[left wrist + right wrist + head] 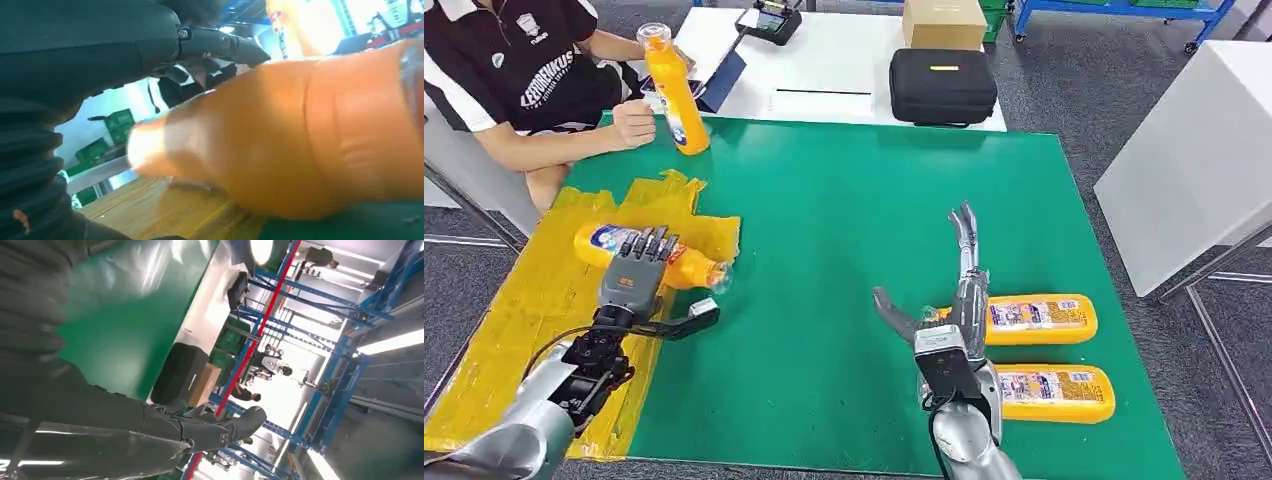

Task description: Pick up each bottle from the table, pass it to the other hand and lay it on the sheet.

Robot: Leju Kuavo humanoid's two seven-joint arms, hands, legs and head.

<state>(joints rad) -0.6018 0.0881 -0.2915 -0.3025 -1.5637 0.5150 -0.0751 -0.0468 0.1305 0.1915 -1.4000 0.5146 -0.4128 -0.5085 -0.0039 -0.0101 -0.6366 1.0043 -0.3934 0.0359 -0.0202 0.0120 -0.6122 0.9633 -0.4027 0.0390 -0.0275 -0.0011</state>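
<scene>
On the yellow sheet (534,300), left hand (636,268) rests spread on an orange bottle (686,265); right hand (954,290) empty, splayed.

At left of the frame, 1 bottle (649,257) lies on the sheet (534,310); at lower right, 2 bottles (1036,318) (1054,392) lie side by side on the table (844,250).

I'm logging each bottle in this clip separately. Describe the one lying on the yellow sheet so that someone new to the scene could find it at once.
Start at the green table and go to the yellow sheet along its left side. The orange bottle lies on its side there, under the fingers of the robot's left hand. Unlike the two bottles beside the right hand and the upright one near a person, it rests on yellow.
</scene>
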